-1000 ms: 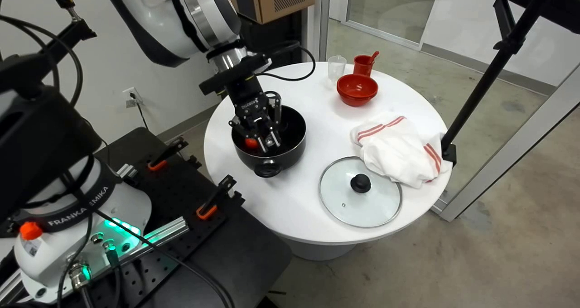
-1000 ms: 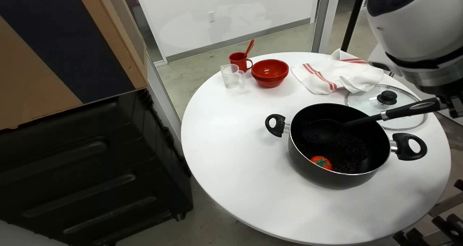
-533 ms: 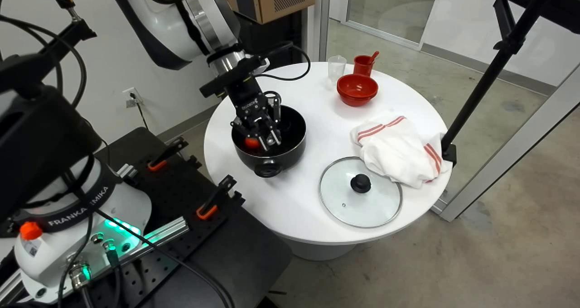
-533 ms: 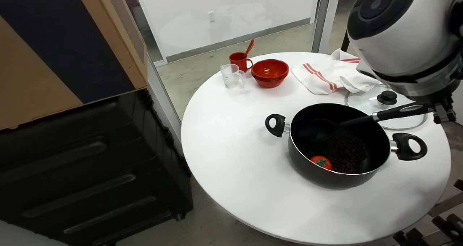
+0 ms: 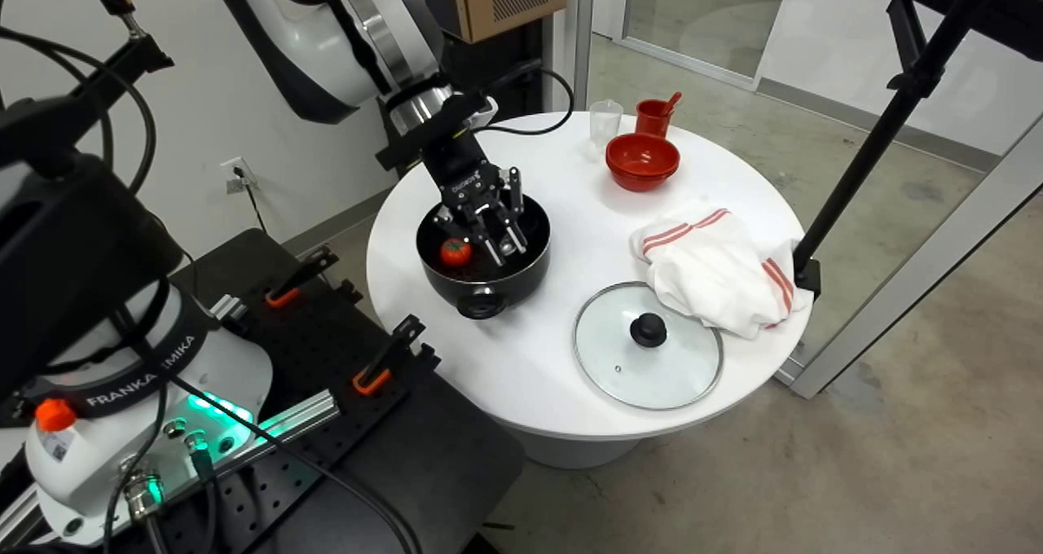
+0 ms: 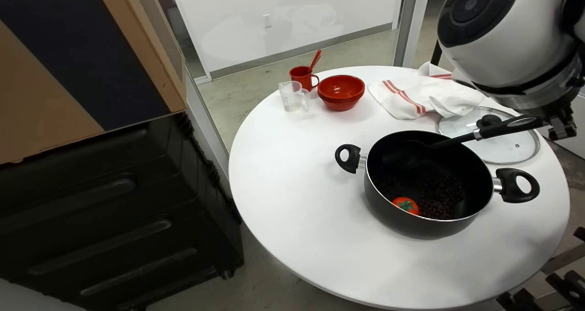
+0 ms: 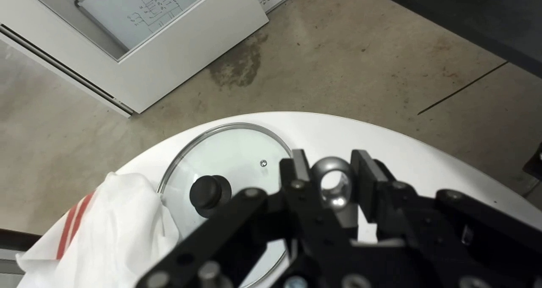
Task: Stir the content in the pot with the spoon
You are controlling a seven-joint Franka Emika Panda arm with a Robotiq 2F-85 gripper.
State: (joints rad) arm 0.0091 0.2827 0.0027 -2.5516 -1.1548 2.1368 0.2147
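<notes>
One black gripper [image 7: 332,171] pinches one long-handled black spoon [image 6: 489,131], reaching into one round black pot [image 6: 425,228]; one red tomato [image 6: 406,205] inside.

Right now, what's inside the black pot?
A red tomato, small dark bean-like pieces, and the head of the black spoon. Whatever lies directly under these is covered.

Both exterior views look down on table [image 5: 521,367] and lid [image 5: 627,362]; the wrist view (close behind the gripper [image 7: 331,165]) shares both.
</notes>
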